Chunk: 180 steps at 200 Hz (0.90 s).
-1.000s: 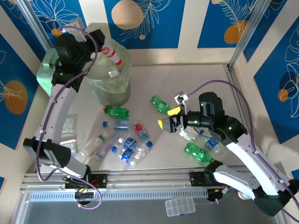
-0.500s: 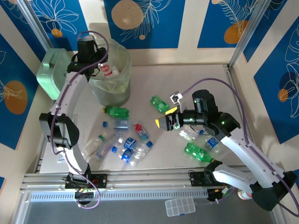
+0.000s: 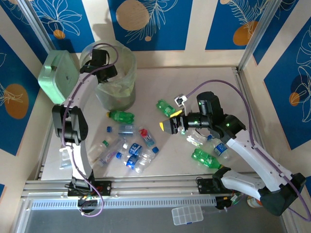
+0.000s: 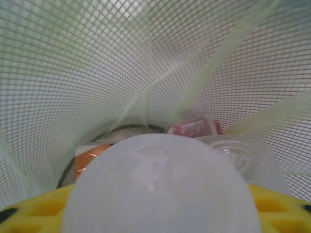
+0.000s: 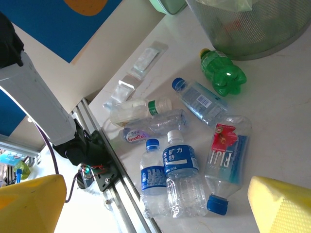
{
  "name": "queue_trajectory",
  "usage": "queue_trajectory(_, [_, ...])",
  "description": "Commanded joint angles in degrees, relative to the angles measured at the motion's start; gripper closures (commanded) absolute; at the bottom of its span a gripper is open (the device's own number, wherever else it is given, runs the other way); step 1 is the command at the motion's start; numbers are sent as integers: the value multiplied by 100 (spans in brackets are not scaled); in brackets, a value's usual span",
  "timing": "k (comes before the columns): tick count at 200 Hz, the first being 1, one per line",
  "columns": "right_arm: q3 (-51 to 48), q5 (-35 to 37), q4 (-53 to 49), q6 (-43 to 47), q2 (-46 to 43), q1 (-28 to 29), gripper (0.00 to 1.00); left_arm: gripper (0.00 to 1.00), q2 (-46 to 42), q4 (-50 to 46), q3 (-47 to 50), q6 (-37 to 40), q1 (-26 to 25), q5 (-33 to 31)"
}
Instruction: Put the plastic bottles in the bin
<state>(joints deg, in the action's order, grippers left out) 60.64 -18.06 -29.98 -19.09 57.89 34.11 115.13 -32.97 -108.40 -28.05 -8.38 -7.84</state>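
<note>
The bin (image 3: 118, 94), a tall translucent bucket with a bag liner, stands at the back left. My left gripper (image 3: 100, 62) reaches into its mouth. In the left wrist view a clear plastic bottle (image 4: 155, 189) lies between my yellow fingers (image 4: 29, 213) and hides their inner faces; the bin's mesh wall (image 4: 73, 73) is behind it. Several plastic bottles (image 3: 132, 151) lie in the middle of the table, with green ones (image 3: 121, 116) (image 3: 166, 108) (image 3: 205, 158) around them. My right gripper (image 3: 170, 126) hovers open above the blue-labelled bottles (image 5: 180, 177) and a Fiji bottle (image 5: 227, 162).
A mint green square box (image 3: 58, 76) stands left of the bin. Flat clear packets (image 3: 71, 132) lie by the left edge. A metal rail (image 3: 146, 187) runs along the near edge, with a small clear organiser (image 3: 187, 215) below it. Blue caps (image 3: 109, 129) sit on some of the bottles.
My left arm went down into the bin's mouth, carrying a bottle inside. My right gripper drifted a little left, still open.
</note>
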Motion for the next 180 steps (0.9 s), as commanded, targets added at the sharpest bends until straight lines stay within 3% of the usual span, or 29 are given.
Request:
queue_trajectory(1, [165,-136,64,30,-5,13,4,33,214,-334,-414,-261,190,326])
queue_trajectory(43, [220,-136,-69,89,-65,25,4,21,211,-673,-1008,-359,310,678])
queue_trajectory(47, [213,-132,-70,93,-75,26,4,9,184,-718,-1057,-338,311,652])
queue_trajectory(56, [203,-127,-70,97,-110,26,4,6,101,-715,-1094,-287,311,662])
queue_trajectory(60, [195,-115,-79,94,-124,30,4,0,60,-690,-1083,-266,311,661])
queue_trajectory(121, [200,35,-153,77,-410,41,4,1,-1031,-258,-611,-346,276,919])
queue_trajectory(148, [194,114,-223,77,-544,61,4,1,-1829,939,682,-1390,454,2108])
queue_trajectory(180, [141,256,-339,13,-699,103,4,1,-2679,1189,1313,-1528,327,2378])
